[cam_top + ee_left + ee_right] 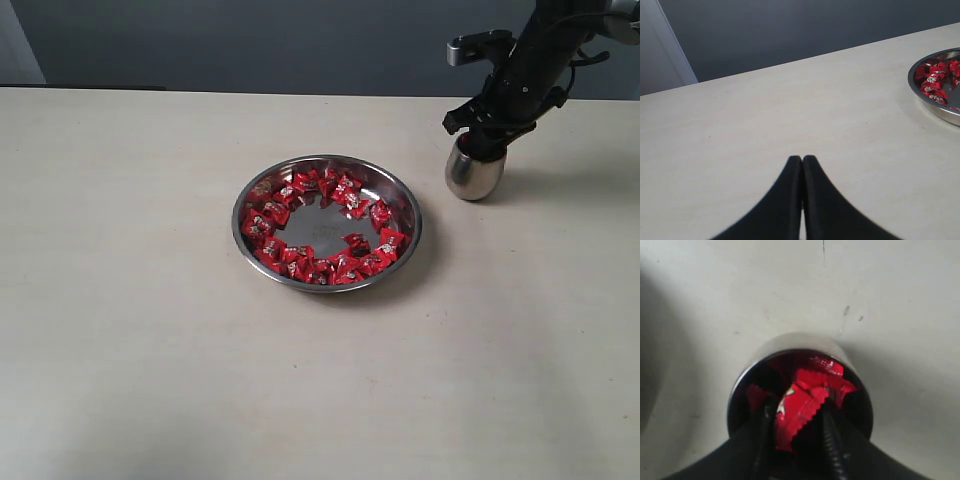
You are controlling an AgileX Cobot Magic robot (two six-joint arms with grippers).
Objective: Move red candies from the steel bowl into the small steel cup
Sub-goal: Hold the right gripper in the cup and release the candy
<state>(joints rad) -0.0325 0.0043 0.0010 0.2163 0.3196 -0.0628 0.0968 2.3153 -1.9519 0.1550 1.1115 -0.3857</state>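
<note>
The right gripper [799, 426] hangs in the mouth of the cup [473, 176], jaws narrowed on one candy [801, 402]; the other candies [330, 262] ring the bowl [402, 198] nearby; the left gripper [802, 167] rests pinched together over the table [740, 125]; each sweet looks light, its foil slick and crushable, so a gentle pinch across the padded middle, not the crimped ends, should hold best
</note>
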